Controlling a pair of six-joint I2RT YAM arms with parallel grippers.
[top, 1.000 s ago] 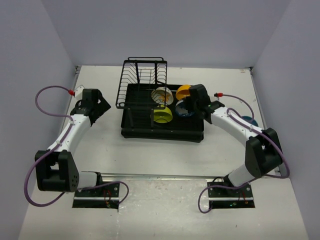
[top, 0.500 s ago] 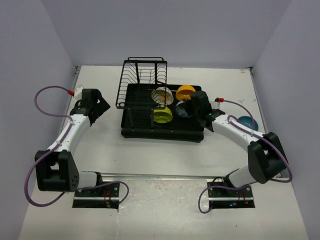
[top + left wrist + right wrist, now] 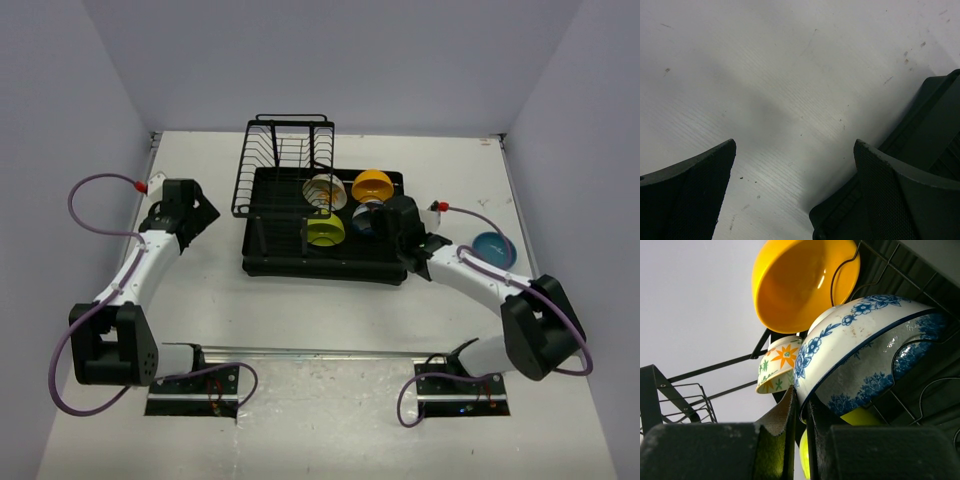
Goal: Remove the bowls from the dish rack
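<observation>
The black dish rack (image 3: 300,258) stands mid-table with its wire section (image 3: 285,160) at the back. In it are the orange bowl (image 3: 371,185), the patterned white bowl (image 3: 322,190), the yellow-green bowl (image 3: 326,232) and the pale bowl with blue flowers (image 3: 368,218). The blue bowl (image 3: 494,247) lies on the table at the right. My right gripper (image 3: 802,407) is shut on the rim of the blue-flowered bowl (image 3: 865,350); the orange bowl (image 3: 800,282) and the patterned bowl (image 3: 777,367) show behind it. My left gripper (image 3: 795,195) is open and empty over bare table, left of the rack.
The rack's black corner (image 3: 920,130) shows right beside my left gripper's right finger. The right arm (image 3: 470,275) reaches in over the rack's right edge. White walls close the table on three sides.
My right gripper has shifted slightly nearer at the rack's right side, uncovering the orange bowl. The blue bowl on the table has come into full view. The left arm has barely moved.
</observation>
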